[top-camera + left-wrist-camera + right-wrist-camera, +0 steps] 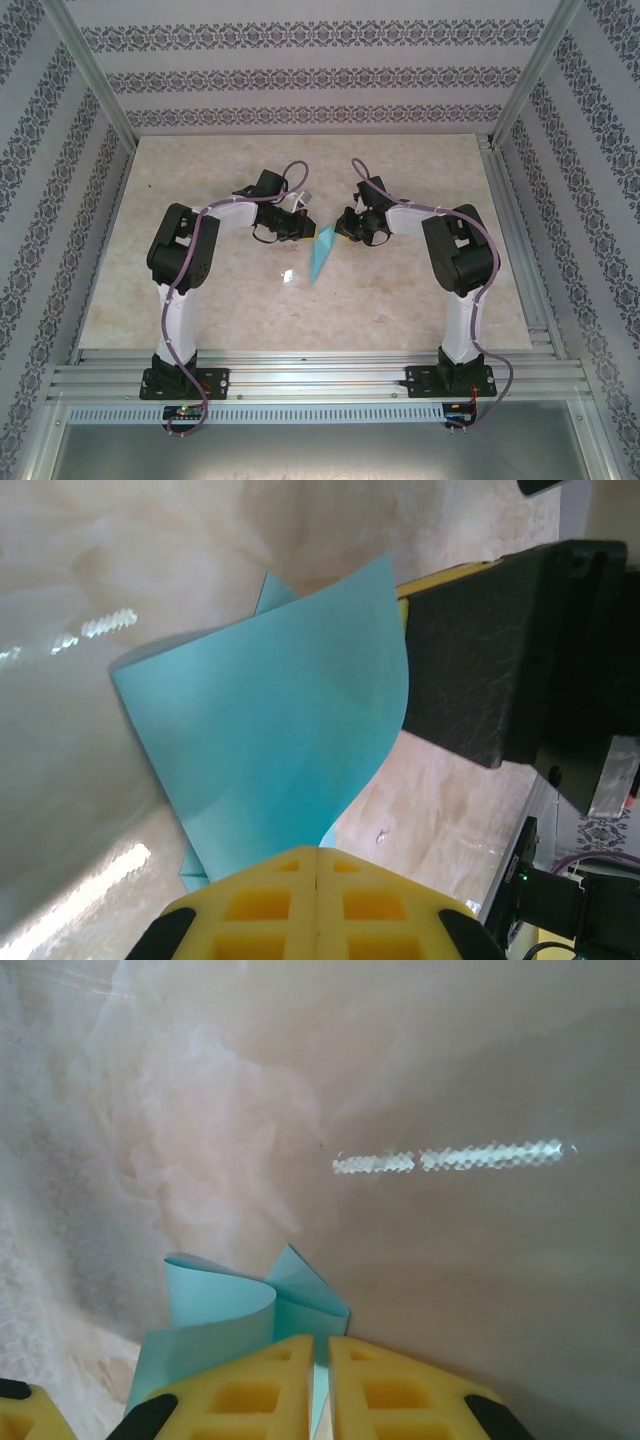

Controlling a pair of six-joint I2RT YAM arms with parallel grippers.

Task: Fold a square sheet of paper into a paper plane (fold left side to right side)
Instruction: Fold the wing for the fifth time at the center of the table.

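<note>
The sheet (322, 257) is held over the middle of the table (420, 290), between the two grippers; from above it reads as a narrow light-blue wedge with its tip pointing toward the near edge; whether that tip touches the table cannot be told; the left gripper (306, 228) meets its upper end from the left and the right gripper (341, 232) from the right, the two nearly touching; in the left wrist view the yellow fingers (260, 905) are pressed together with no gap and the sheet comes out from between them, so this gripper is clamped on it; from there the sheet spreads as a broad curved panel, a second layer peeking out behind its top and bottom edges, and a dark pad (470, 670) of the right gripper lies at its right edge; in the right wrist view the yellow fingers (245, 1395) are closed to a slit with light blue in it, so this gripper too is grasping the sheet; beyond them one layer curls into a loop beside a flat pointed corner.
</note>
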